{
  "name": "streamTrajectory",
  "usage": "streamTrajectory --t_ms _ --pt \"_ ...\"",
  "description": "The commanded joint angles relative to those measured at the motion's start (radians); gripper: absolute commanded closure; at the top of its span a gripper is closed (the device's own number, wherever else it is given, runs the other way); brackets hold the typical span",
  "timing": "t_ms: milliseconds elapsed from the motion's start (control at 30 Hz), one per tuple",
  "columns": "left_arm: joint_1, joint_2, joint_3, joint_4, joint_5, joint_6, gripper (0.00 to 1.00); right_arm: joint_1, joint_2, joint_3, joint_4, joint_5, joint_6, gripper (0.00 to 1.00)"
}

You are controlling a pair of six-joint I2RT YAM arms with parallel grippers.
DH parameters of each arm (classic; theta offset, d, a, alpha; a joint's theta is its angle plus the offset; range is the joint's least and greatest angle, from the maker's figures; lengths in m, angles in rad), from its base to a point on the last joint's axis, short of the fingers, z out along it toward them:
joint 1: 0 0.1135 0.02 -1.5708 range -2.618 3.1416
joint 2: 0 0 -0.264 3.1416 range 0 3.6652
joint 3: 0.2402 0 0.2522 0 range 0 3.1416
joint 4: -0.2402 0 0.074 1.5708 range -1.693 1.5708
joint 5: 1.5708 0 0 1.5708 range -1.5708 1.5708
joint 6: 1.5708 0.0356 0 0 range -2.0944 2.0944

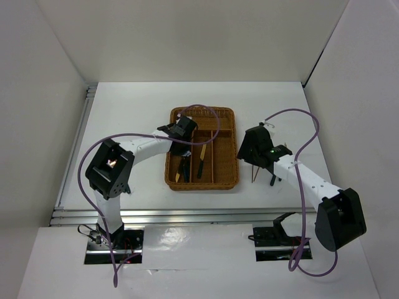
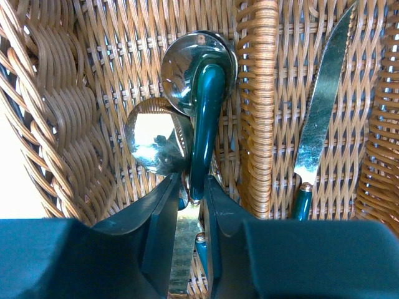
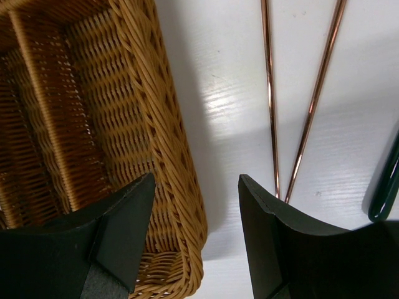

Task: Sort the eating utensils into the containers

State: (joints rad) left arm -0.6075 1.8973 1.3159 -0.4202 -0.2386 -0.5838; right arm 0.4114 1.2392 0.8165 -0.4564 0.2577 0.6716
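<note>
The brown wicker tray (image 1: 230, 163) lies mid-table. My left gripper (image 1: 182, 129) reaches into its left long slot and is shut on the tip of the dark green handle of a silver spoon (image 2: 201, 93), whose bowl rests on the slot floor. A second spoon bowl (image 2: 151, 134) lies beside it. A silver knife (image 2: 324, 99) lies in the neighbouring slot (image 1: 202, 159). My right gripper (image 3: 196, 180) is open and empty, straddling the tray's right wall (image 3: 168, 131). Two thin chopsticks (image 3: 269, 93) lie on the table to its right (image 1: 254, 172), and a dark-handled utensil (image 3: 385, 184) lies beyond them.
Purple cables (image 1: 308, 140) loop over both arms. White walls enclose the table at the back and sides. The right arm (image 1: 305, 177) stretches over the table's right part. More dark handles (image 1: 185, 168) lie in the tray's left slot.
</note>
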Motion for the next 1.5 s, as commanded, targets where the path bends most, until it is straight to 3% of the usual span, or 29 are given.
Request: streamTrajectory --t_ms 0,167,267,400,600,867,1200,1467 --pt "-0.005 0.055 0.005 0.038 0.007 -0.022 0.71 -0.006 0.002 -0.016 0.028 0.012 -0.003 0.36" --pt "-0.005 0.016 0.005 0.017 -0.002 -0.031 0.72 -0.006 0.002 -0.016 0.028 0.012 -0.003 0.36" --pt "-0.015 -0.015 -0.014 0.03 -0.002 -0.021 0.61 -0.006 0.002 -0.016 0.028 0.012 -0.003 0.36" --pt "-0.025 -0.047 -0.023 0.054 -0.002 0.009 0.54 -0.006 0.002 -0.025 0.028 0.012 -0.003 0.36" --pt "-0.025 -0.047 0.011 0.054 -0.016 0.044 0.53 -0.006 0.002 -0.025 0.028 0.012 -0.003 0.36" --pt "-0.048 -0.037 0.068 -0.078 -0.114 0.01 0.58 -0.006 0.012 -0.016 0.038 0.012 -0.003 0.36" --pt "-0.057 -0.124 0.009 0.018 -0.107 0.07 0.55 -0.006 0.031 -0.007 0.047 -0.006 -0.003 0.36" --pt "-0.057 -0.015 0.06 0.031 -0.094 0.081 0.55 -0.006 0.031 0.003 0.038 0.005 -0.003 0.36"
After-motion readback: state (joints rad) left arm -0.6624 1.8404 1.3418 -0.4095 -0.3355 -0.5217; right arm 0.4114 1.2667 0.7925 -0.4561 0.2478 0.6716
